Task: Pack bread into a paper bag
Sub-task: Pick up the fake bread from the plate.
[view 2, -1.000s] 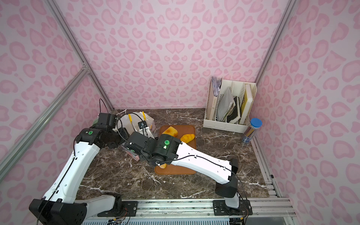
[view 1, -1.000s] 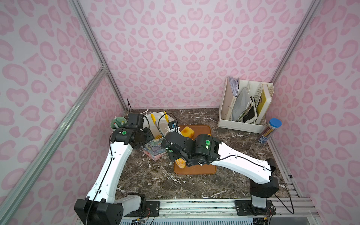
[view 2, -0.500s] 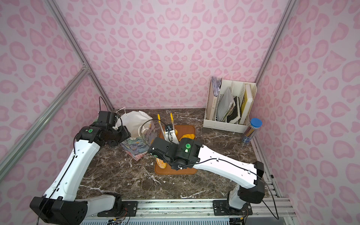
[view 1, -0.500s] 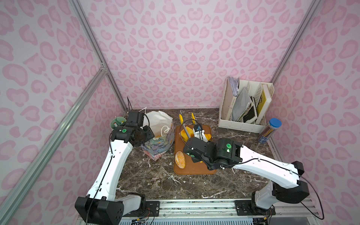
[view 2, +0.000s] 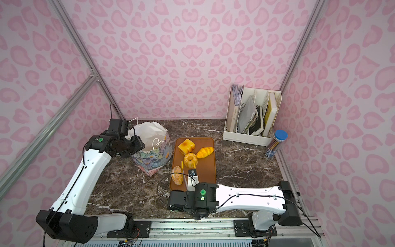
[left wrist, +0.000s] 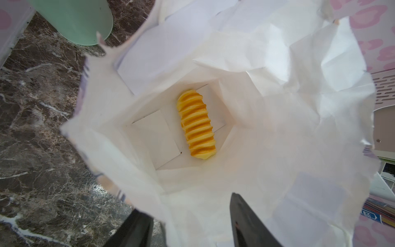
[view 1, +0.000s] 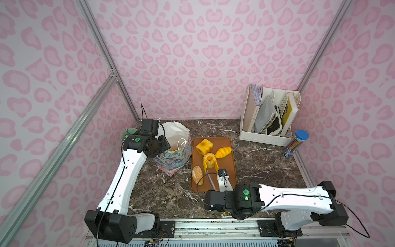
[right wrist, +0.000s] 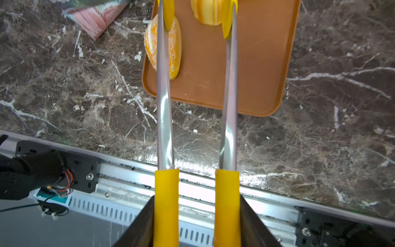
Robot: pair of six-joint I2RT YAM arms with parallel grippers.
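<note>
R gripper (right wrist: pixel 196 201) clenching tongs (right wrist: pixel 164 128), tips ahead straddling ring bun (view 1: pixel 209 159). L gripper (left wrist: pixel 190 207) released, jaws straddling paper bag (view 1: pixel 173 158) rim. Next: squeezing harder, lifting, carrying to bag.

Bright, even light is filling the scene; glare is streaking the tongs (right wrist: pixel 164 128); the paper bag (left wrist: pixel 288 149) is washing out.

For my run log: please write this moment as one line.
left gripper: open, straddling bag rim | right gripper: holds tongs, tips flanking ring bun on tray | bag: one ridged roll inside
</note>
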